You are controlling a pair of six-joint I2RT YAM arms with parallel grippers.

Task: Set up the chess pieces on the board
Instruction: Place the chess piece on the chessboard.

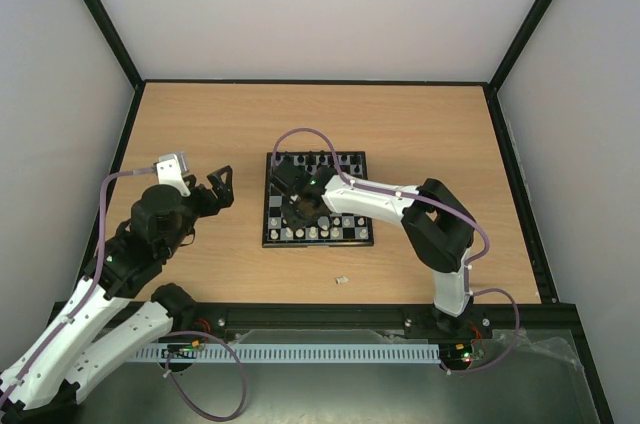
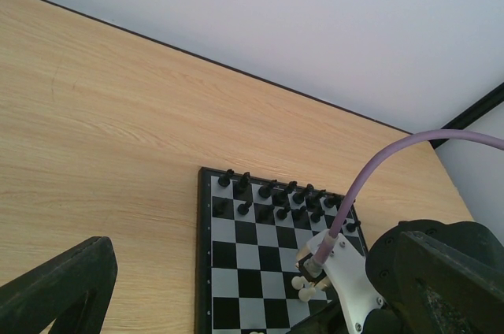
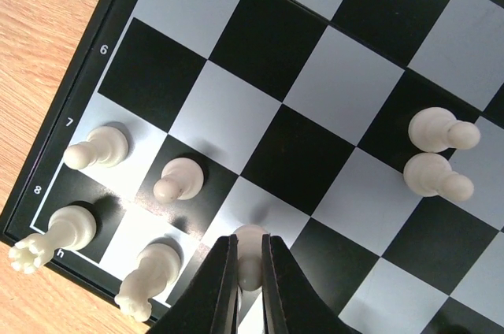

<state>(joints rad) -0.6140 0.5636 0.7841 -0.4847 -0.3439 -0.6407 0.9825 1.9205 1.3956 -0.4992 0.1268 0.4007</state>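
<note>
Careful: your right gripper [image 3: 250, 250] is clamped on a white pawn [image 3: 250, 237] low over the board [image 3: 268, 42], near its corner. Drift sideways while lowering and you'll topple the neighbouring pawn [image 3: 179, 179]. Your right arm reaches across the board, fingers pointing down, and your left gripper [image 1: 217, 188] hangs wide open off the board's left side.

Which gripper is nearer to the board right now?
Right. The right gripper is over the board's near-left part, shut on a white piece. The left gripper hangs open above the table, off the board's left side.
</note>
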